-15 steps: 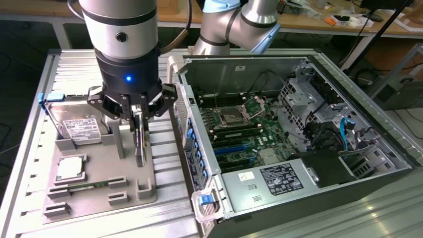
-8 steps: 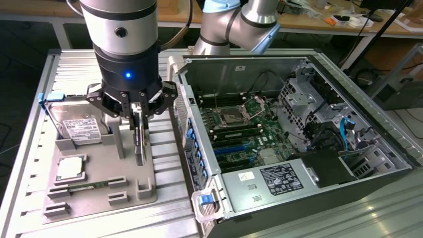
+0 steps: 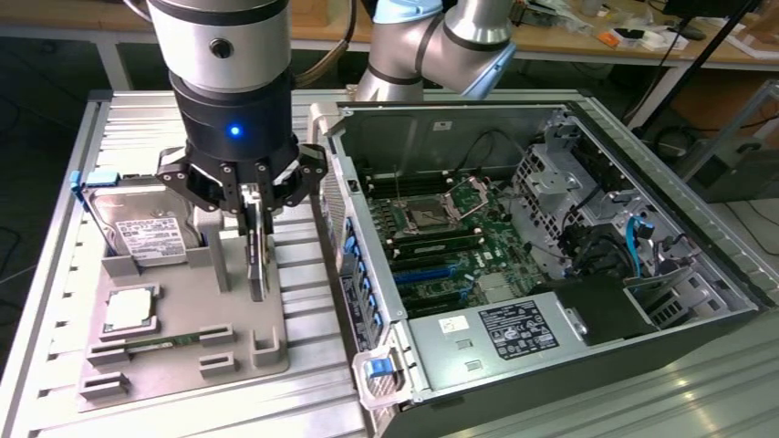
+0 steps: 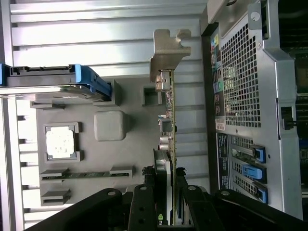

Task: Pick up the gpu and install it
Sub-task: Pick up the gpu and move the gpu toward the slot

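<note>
Exterior view puts the gripper [image 3: 255, 217] straight over the grey moulded tray [image 3: 182, 301]. The gpu [image 3: 258, 263] hangs directly beneath it, standing on edge with the jaws clamped on either face. The card's long axis runs along the tray, roughly parallel to the near wall of the open computer case [image 3: 681, 274], which sits just to the exterior view's right.

From the wrist view the gpu [image 4: 169, 120] reads as a thin green board seen edge-on. A black cooler block sits up by the gripper [image 4: 166, 208], and a bent silver end bracket [image 4: 168, 48] is at the far end. Whether its lower edge is seated in the tray slot or just clear of it, I can't quite tell.

The tray is matte plastic with ribbed metal decking under it. It also carries a shiny hard drive [image 3: 146, 233] in a blue frame.
</note>
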`<action>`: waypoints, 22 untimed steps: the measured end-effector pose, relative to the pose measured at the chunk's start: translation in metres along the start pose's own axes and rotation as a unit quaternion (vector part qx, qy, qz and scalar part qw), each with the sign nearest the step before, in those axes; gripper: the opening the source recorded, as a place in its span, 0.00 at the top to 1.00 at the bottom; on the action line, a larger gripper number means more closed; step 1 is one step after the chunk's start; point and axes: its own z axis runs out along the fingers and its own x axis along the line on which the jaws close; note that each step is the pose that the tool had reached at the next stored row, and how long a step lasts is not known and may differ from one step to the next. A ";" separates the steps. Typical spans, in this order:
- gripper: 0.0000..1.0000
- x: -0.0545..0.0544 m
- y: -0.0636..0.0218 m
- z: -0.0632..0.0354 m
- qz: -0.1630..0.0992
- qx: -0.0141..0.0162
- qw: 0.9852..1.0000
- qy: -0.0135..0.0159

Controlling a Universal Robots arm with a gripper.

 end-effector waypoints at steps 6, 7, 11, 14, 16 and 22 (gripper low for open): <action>0.73 0.000 0.0003 -0.0046 0.000 0.000 1.000 0.000; 0.73 0.000 0.0003 -0.0053 0.000 0.000 1.000 0.000; 0.73 0.000 0.0005 -0.0076 0.000 0.000 1.000 0.000; 0.73 0.000 0.0006 -0.0092 0.000 0.000 1.000 0.000; 0.73 0.000 0.0007 -0.0102 0.000 0.000 1.000 0.000; 0.73 0.000 0.0009 -0.0136 0.000 0.000 1.000 0.000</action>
